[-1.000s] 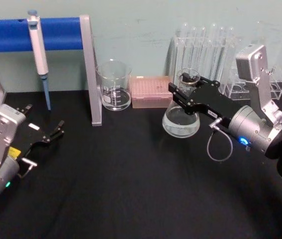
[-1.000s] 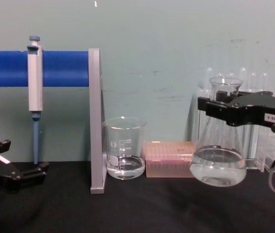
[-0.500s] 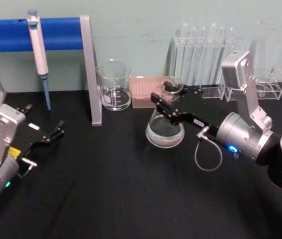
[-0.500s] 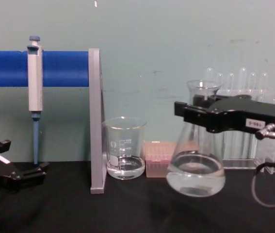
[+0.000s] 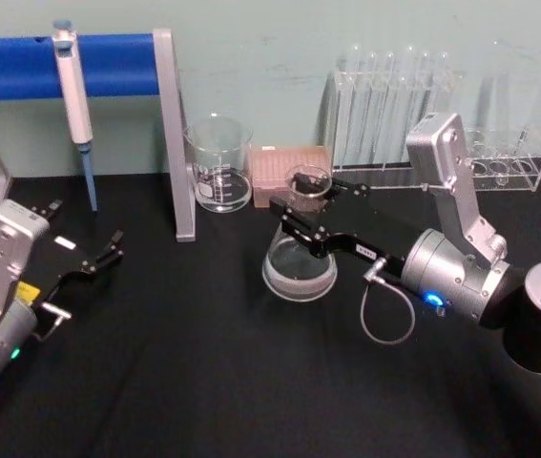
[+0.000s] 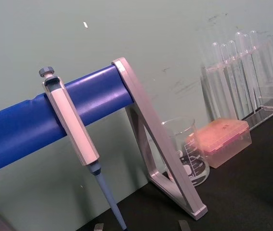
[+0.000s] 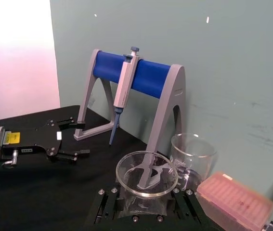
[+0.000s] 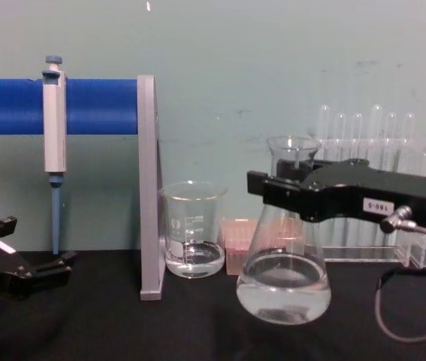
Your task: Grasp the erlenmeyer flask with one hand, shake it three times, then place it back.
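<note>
Head view first: the right hand (image 5: 310, 202) is clamped around the neck of the clear glass conical erlenmeyer flask (image 5: 299, 272), which sits mid-table in front of the pink tip box (image 5: 292, 164). The left gripper (image 5: 98, 258) is parked at the left edge, fingers apart.

Chest view: the flask (image 8: 284, 282) has clear liquid pooled in its wide base, so figure it's bottom-heavy, and smooth glass is slippery and breakable. The neck just under the flared rim is the spot to hold, right where the right hand (image 8: 265, 188) has it. Since a second ago it's swung left, away from the clear test tubes (image 8: 363, 150) towards the straight-sided glass beaker (image 8: 192, 229), and dropped lower – can't tell if the base is touching the black table (image 8: 122, 331) yet.

Right wrist view: the flask rim (image 7: 126, 180) sits snug between the jaws.

Left wrist view: the pipette on the blue-barred stand (image 6: 54, 110), with the beaker, tip box and test tubes behind – nothing changed.
</note>
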Available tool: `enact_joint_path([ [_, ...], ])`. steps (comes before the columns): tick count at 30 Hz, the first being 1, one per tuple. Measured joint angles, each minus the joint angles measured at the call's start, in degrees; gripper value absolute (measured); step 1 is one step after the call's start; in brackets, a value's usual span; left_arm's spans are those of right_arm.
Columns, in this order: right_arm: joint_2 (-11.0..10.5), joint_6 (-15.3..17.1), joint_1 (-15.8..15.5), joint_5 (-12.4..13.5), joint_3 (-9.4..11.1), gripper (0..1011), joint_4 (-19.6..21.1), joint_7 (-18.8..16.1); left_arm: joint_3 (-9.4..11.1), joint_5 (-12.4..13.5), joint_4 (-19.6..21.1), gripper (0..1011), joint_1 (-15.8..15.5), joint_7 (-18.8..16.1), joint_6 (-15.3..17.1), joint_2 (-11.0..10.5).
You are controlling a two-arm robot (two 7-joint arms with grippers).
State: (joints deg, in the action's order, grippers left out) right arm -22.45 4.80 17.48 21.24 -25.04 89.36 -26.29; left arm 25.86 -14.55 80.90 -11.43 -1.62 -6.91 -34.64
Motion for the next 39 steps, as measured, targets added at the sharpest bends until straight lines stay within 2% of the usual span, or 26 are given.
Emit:
enact_joint_path([
  [11, 0.17, -0.9, -0.01, 0.15, -1.29, 450, -1.94, -0.57, 0.0, 0.0, 0.0, 1001, 0.0, 0.0, 0.0, 0.0],
  [17, 0.56, -2.64, 0.24, -0.31, -2.08, 450, -4.35, -1.13, 0.0, 0.0, 0.0, 1001, 0.0, 0.0, 0.0, 0.0],
  [27, 1.58, -5.92, 0.59, -0.52, -2.32, 450, -7.95, -2.14, 0.0, 0.0, 0.0, 1001, 0.0, 0.0, 0.0, 0.0],
  [39, 2.9, -8.22, 1.24, -0.75, -2.38, 450, -11.81, -2.81, 0.0, 0.0, 0.0, 1001, 0.0, 0.0, 0.0, 0.0],
])
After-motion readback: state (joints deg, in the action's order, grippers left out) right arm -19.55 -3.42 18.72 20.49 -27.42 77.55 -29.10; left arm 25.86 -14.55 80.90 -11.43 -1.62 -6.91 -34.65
